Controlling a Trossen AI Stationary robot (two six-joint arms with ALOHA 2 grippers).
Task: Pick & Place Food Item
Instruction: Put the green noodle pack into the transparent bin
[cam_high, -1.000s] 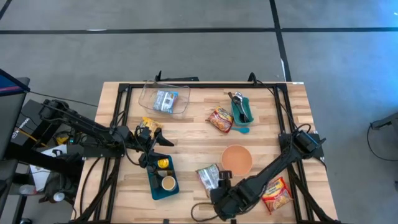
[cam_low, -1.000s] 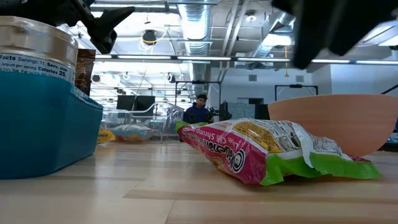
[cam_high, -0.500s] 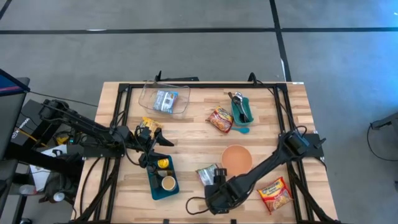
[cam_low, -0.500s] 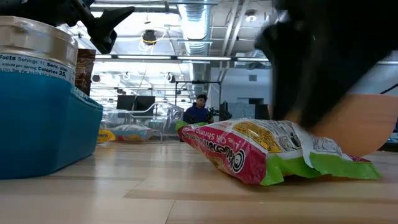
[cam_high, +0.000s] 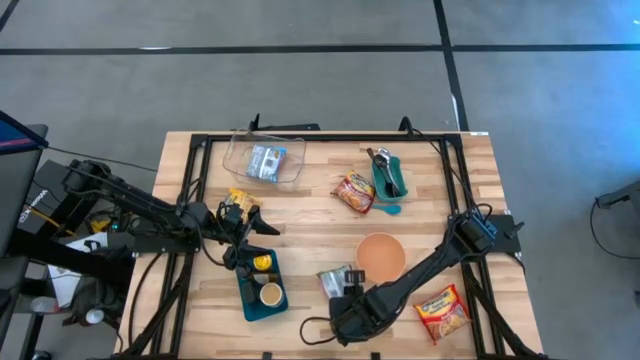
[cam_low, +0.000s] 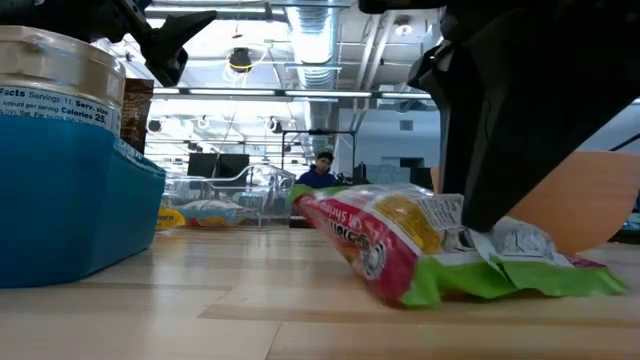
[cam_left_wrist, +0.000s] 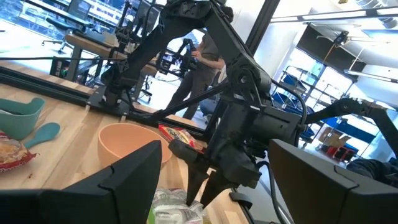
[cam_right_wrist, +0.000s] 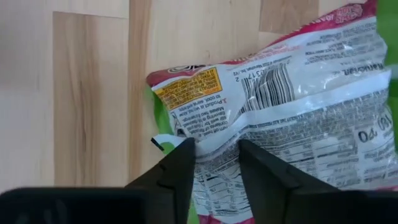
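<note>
Noodle packets: three on the counter (cam_high: 310, 225)
Bowls: one
Grasped packet (cam_high: 333, 279): flat; long axis unclear
Right hand (cam_high: 345, 294): pinching its edge
Left hand (cam_high: 262, 228): spread

Three ramen packets (cam_high: 336, 281) (cam_high: 354, 192) (cam_high: 443, 309), one bowl (cam_high: 381, 256), two teal trays (cam_high: 262, 283) (cam_high: 388, 176), one clear container (cam_high: 264, 160).

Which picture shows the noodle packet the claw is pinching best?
The right wrist view: the pink-and-green plastic noodle packet fills it, pinched by the right claw. The low view shows its printed back, the high view a small glimpse, and the left wrist view only an edge.
</note>
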